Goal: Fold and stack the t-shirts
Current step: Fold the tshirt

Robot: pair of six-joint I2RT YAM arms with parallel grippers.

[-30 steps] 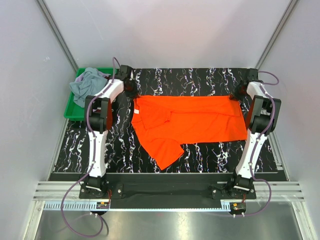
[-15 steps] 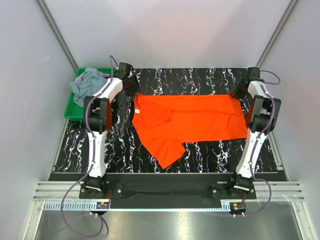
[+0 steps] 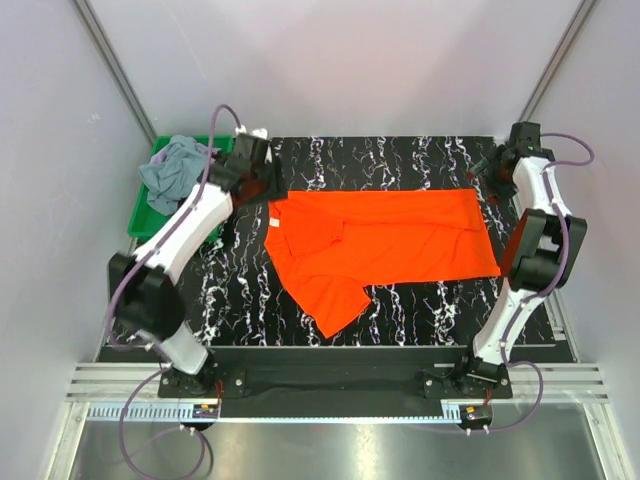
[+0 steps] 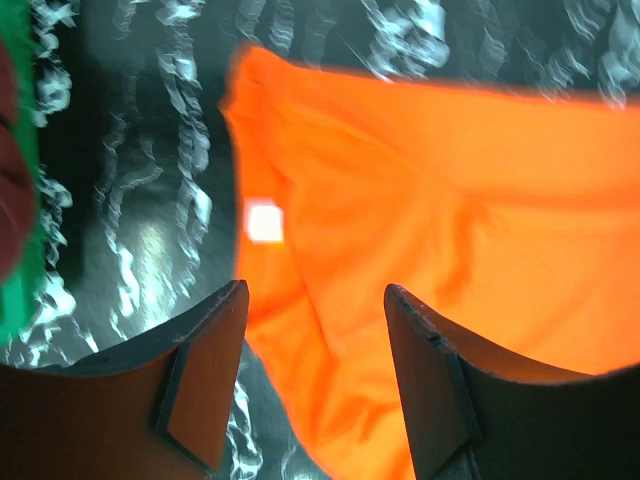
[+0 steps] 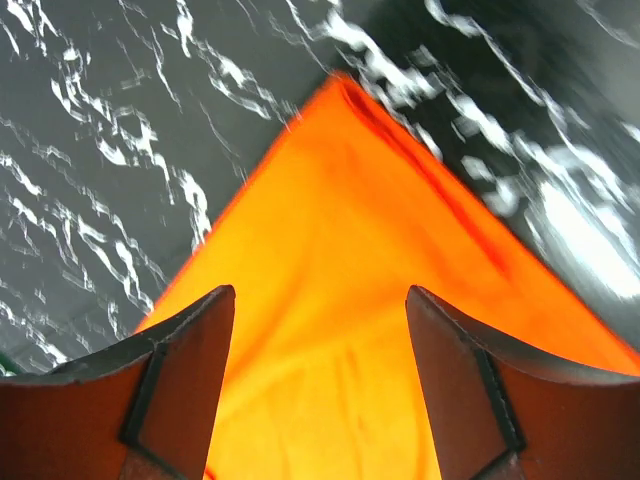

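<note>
A bright orange-red t-shirt (image 3: pixel 385 238) lies spread flat across the black marbled table, one sleeve pointing toward the near edge. Its white neck label (image 4: pixel 264 221) shows in the left wrist view. My left gripper (image 3: pixel 262 180) hovers over the shirt's far left corner, open, with only cloth below the jaws (image 4: pixel 315 290). My right gripper (image 3: pixel 495 170) is above the far right corner (image 5: pixel 340 90), also open and holding nothing (image 5: pixel 318 292). A grey-blue t-shirt (image 3: pixel 173 170) is crumpled in the bin at the far left.
A green plastic bin (image 3: pixel 143 222) stands on the table's far left corner, its rim (image 4: pixel 22 250) at the left edge of the left wrist view. Bare marbled table (image 3: pixel 420 300) shows in front of the shirt. Grey walls close in both sides.
Both grippers opened and let go of the orange shirt's far corners, then lifted away a little. Both arms swung their elbows outward. The shirt stayed flat on the table.
</note>
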